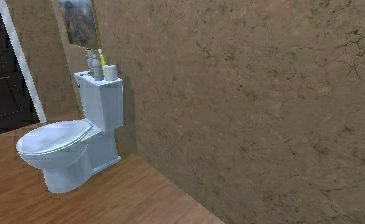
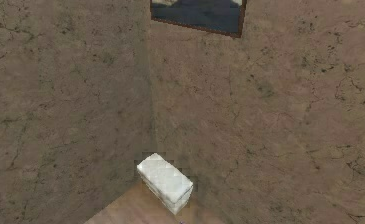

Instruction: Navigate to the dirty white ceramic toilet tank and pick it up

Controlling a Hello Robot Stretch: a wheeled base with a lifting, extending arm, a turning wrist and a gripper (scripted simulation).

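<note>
The white toilet tank stands upright at the back of a white toilet in the forward view's left half, close against a mottled brown wall. The toilet lid is down. On top of the tank sit a small white cylinder and, just beside it, a greyish thing with a yellow top. A framed picture hangs above. The floor is wood.

In the arm side view a white block lies on the floor by a brown wall corner, below a dark framed picture. How the gripper stands I cannot tell.
</note>
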